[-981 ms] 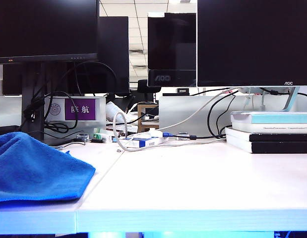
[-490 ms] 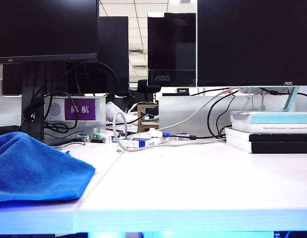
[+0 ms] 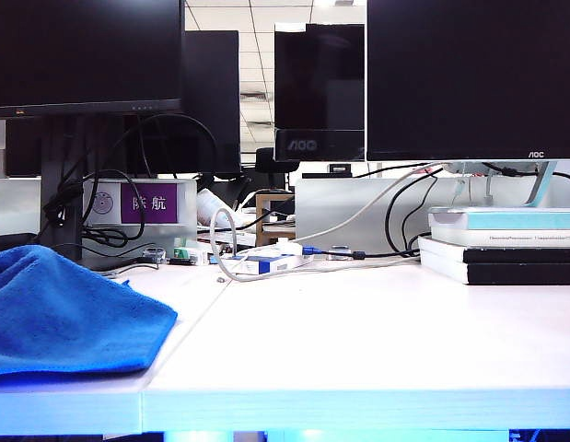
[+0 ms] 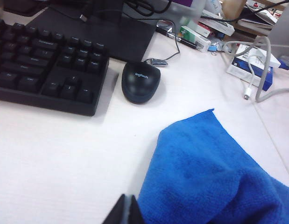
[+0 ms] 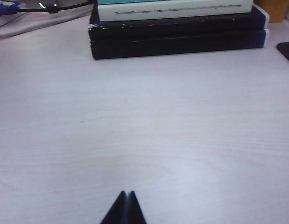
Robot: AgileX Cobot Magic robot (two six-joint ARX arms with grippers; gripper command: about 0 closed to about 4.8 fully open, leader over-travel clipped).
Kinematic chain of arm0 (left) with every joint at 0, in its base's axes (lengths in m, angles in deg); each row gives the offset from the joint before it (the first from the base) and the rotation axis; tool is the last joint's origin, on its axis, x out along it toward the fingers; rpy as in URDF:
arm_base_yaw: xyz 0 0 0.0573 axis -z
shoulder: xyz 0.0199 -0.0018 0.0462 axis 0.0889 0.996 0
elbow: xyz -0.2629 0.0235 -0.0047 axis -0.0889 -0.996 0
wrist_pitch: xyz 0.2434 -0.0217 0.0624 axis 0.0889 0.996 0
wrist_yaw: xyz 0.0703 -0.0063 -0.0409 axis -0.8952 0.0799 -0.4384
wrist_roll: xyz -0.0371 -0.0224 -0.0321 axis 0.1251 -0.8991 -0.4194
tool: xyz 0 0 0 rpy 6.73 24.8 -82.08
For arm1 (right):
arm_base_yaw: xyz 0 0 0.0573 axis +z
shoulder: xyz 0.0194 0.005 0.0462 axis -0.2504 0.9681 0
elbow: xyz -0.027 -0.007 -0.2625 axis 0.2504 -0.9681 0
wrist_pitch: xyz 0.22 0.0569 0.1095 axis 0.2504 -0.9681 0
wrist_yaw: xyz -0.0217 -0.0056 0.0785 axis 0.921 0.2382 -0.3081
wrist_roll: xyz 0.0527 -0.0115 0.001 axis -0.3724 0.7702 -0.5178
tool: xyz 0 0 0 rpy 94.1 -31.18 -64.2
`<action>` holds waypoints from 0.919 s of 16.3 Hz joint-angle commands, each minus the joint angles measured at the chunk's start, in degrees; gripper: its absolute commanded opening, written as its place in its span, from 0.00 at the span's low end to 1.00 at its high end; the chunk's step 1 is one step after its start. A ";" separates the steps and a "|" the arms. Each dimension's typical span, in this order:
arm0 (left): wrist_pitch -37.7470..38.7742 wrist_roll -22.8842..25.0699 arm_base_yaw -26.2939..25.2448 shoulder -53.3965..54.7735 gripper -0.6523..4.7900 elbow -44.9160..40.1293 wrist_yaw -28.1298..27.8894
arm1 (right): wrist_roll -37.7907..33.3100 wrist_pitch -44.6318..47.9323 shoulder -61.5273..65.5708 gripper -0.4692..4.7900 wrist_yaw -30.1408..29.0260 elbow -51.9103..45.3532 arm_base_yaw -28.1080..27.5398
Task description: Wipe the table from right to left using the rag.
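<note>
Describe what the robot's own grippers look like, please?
Little shows. In each wrist view only the fingertips appear: the left gripper and the right gripper are each a pair of plain black, tapering wedge-shaped fingers ending in a point. No cables, markings or arm casing are visible, and the exterior view shows no arm.

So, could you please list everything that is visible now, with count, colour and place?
table: one, white, seam between two panels.
rag: one, bright blue, rumpled, on the left panel near the front edge.
monitors: several, black, along the back.
books: a stack, pale teal on top, black below, back right.
cables: several, white and black, behind the seam.
purple sign: one, back left.
keyboard: one, black, left side.
mouse: one, black, beside the keyboard.
left pincer: shut, next to the rag's edge.
right pincer: shut, over bare table before the books.
</note>
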 commanded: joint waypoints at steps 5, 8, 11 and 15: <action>0.48 0.28 0.04 -0.02 0.11 -0.28 0.24 | -1.79 -0.09 -0.07 0.09 -0.72 -0.13 0.20; 0.48 0.26 0.04 -0.04 0.11 -0.28 0.24 | -1.79 -0.09 -0.09 0.09 -0.70 -0.13 0.20; 0.74 0.42 1.75 -1.09 0.11 -0.31 -6.82 | -1.79 -0.09 -0.07 0.09 -0.70 -0.13 0.20; 0.92 0.57 5.88 -1.99 0.11 -0.33 -16.33 | -1.79 -0.04 -0.07 0.09 -0.70 -0.13 0.17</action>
